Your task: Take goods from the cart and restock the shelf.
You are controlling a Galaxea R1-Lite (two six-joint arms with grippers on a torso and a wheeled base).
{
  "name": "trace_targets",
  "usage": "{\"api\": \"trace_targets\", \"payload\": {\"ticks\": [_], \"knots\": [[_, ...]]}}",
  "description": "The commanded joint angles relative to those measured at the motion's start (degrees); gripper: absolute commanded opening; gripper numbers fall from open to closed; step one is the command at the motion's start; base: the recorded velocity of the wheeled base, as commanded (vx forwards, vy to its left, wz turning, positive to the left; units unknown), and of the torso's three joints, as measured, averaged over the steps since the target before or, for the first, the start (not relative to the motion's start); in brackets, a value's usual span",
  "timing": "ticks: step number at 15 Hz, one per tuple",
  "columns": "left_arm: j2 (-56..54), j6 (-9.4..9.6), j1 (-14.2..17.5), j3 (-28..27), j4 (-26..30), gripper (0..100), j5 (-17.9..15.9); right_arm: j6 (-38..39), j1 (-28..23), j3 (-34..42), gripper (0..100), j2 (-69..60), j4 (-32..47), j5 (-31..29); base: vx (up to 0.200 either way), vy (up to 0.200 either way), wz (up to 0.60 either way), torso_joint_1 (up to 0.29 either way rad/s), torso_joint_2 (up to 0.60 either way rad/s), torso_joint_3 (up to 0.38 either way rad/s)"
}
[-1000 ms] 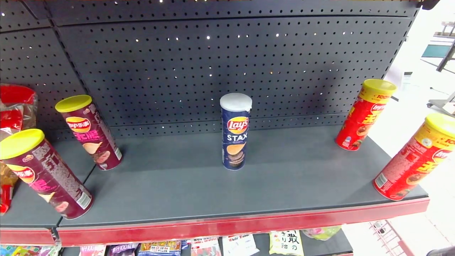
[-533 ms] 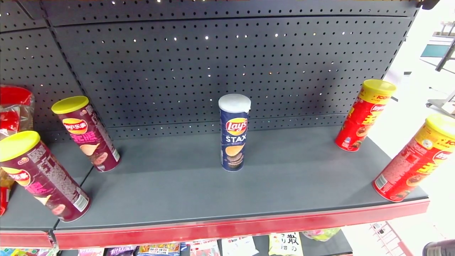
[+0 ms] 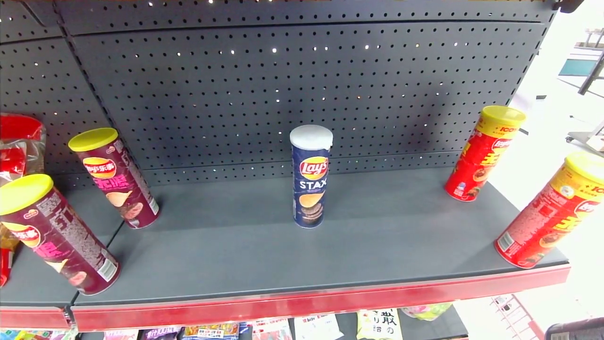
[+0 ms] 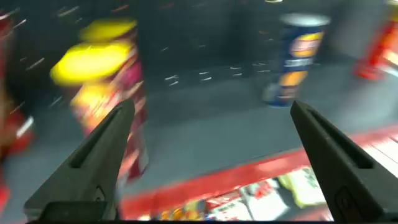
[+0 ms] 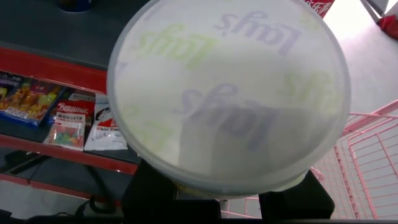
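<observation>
dark grey shelf (image 3: 264, 255) with a red front lip and a pegboard back (image 3: 283, 94). standing on it: a blue can (image 3: 310, 182) in the middle, maroon cans (image 3: 115, 177) at left, red cans (image 3: 483, 153) at right. left gripper (image 4: 211, 109) is spread wide and empty. right gripper (image 5: 227, 202) clasps a clear-lidded can (image 5: 227, 93) low before the lip, over the pink cart (image 5: 373, 149).
</observation>
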Motion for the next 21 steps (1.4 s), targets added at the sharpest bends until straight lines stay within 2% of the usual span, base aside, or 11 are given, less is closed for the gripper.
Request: {"api": "trace_targets", "payload": {"ticks": [1, 2, 3, 5, 6, 7, 12, 14, 16, 18, 21], "knots": [[24.0, 6.72, -3.25, -9.67, -0.16, 100, -15.99, 0.01, 0.01, -0.1, 0, 1.0, 0.01, -0.01, 0.0, 0.0, 0.0, 0.0, 0.0, 0.0], [27.6, 7.95, -6.68, -10.46, -0.16, 100, -18.18, 0.01, 0.01, -0.19, 0, 1.08, 0.01, -0.1, 0.0, 0.0, 0.0, 0.0, 0.0, 0.0], [30.5, 8.22, -10.02, -10.81, -0.16, 100, -18.18, 0.01, 0.01, -0.36, 0, 1.26, -0.07, -0.27, 0.0, 0.0, 0.0, 0.0, 0.0, 0.0], [36.04, 8.39, -13.01, -11.87, -1.04, 100, -18.36, 0.01, -0.08, -0.36, 0, 1.26, 0.01, -0.54, 0.0, 0.0, 0.0, 0.0, 0.0, 0.0], [42.11, 8.39, -15.64, -14.06, -3.59, 100, -18.45, 0.01, -0.08, -0.45, 0, 1.44, 0.01, -0.63, 0.0, 0.0, 0.0, 0.0, 0.0, 0.0], [46.68, 8.3, -16.7, -16.17, -5.88, 100, -18.8, 0.01, -0.16, -0.54, 0, 1.88, -0.07, -0.71, 0.0, 0.0, 0.0, 0.0, 0.0, 0.0], [64.17, 8.48, -17.84, -24.7, -13.7, 100, -21.96, 0.01, -0.51, -1.24, 0, 3.02, 0.01, -2.3, 0.0, 0.0, 0.0, 0.0, 0.0, 0.0], [68.03, 8.57, -19.25, -27.16, -14.93, 100, -22.05, 0.01, -0.6, -1.33, 0, 3.19, 0.1, -3.26, 0.0, 0.0, 0.0, 0.0, 0.0, 0.0], [72.34, 8.48, -22.06, -31.12, -15.02, 100, -22.4, -0.08, -0.95, -1.86, 0, 4.07, 0.1, -3.35, 0.0, 0.0, 0.0, 0.0, 0.0, 0.0], [74.98, 8.57, -22.68, -32.87, -15.1, 100, -22.4, -0.08, -0.95, -2.21, 0, 4.6, 0.01, -3.35, 0.0, 0.0, 0.0, 0.0, 0.0, 0.0], [81.13, 9.89, -22.68, -37.36, -16.95, 100, -22.23, -0.08, -1.75, -2.65, 0, 4.95, 0.01, -3.35, 0.0, 0.0, 0.0, 0.0, 0.0, 0.0]]}}
